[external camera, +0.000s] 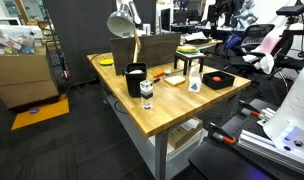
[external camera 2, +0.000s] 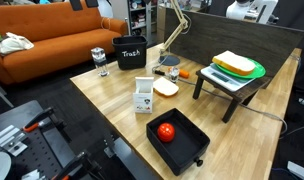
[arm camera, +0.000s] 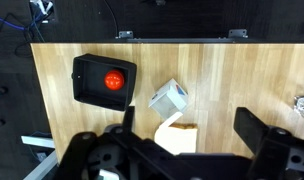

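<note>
My gripper (arm camera: 187,120) hangs high over the wooden table (arm camera: 232,70), open, with nothing between its dark fingers (arm camera: 254,125). Straight below it lies a slice of bread (arm camera: 178,138), partly hidden by the gripper body. A small white carton (arm camera: 169,98) stands just beyond the bread. To the left sits a black tray (arm camera: 87,95) holding a red round thing (arm camera: 114,80). In an exterior view the carton (external camera 2: 143,97), the bread (external camera 2: 165,87) and the tray (external camera 2: 192,150) show on the table; the gripper itself is out of frame there.
A black bin marked Trash (external camera 2: 130,53), a glass jar (external camera 2: 98,60) and a desk lamp (external camera 2: 172,35) stand at the far table end. A small black stand carries a green plate with a loaf of bread. An orange sofa (external camera 2: 52,45) lies beyond; cardboard boxes (external camera: 22,75) sit beside the table.
</note>
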